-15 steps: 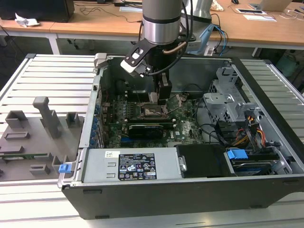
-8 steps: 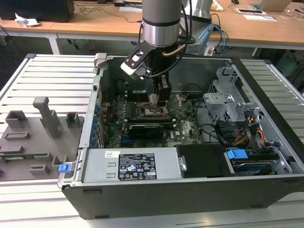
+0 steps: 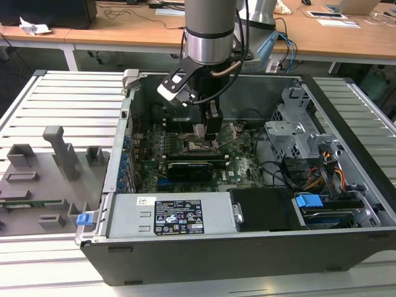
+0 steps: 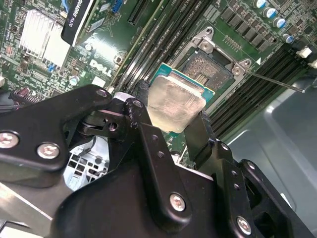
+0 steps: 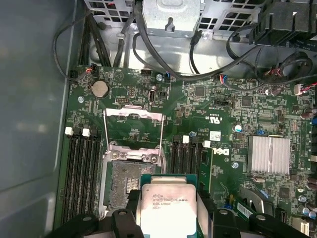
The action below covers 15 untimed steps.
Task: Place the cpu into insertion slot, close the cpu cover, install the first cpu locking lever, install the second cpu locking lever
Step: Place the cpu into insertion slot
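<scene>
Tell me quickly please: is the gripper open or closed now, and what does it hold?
Gripper: closed on the cpu, close to the insertion slot, not yet in it.

A ribbed grey table point(image 3: 74, 99) carries an open computer case point(image 3: 247, 253) across the middle and the exterior view's right. At the exterior view's lower left, a grey fixture plate point(image 3: 31, 198) with upright holders point(image 3: 62, 151) lies beside the case.

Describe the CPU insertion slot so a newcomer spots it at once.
Look inside the open dark computer case at the green circuit board. Between the long black memory slots sits the square dark insertion slot, near the silver-grey square cpu the jaws hold; it alone has a fine contact grid.
</scene>
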Available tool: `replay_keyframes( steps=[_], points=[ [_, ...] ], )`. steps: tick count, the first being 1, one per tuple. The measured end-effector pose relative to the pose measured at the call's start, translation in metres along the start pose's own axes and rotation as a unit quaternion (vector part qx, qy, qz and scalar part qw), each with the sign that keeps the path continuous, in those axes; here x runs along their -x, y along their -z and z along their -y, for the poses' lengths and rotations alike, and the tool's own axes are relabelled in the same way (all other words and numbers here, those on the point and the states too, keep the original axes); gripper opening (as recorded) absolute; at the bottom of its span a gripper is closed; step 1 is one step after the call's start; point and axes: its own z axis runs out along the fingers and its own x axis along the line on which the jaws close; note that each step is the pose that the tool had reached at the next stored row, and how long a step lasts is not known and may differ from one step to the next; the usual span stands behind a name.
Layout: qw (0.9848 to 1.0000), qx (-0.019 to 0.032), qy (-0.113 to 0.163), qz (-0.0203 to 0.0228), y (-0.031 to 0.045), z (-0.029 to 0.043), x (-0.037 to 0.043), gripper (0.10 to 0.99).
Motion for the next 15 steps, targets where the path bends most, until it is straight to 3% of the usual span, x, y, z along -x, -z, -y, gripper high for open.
replay_keyframes(
  steps=[6,15],
  points=[
    [1.0000,0.0000,-0.004,0.0003,-0.0072,-0.0001,-0.0093,0.537],
    [1.0000,0.0000,-0.004,0.0004,-0.0137,0.0002,-0.0126,0.537]
  ],
)
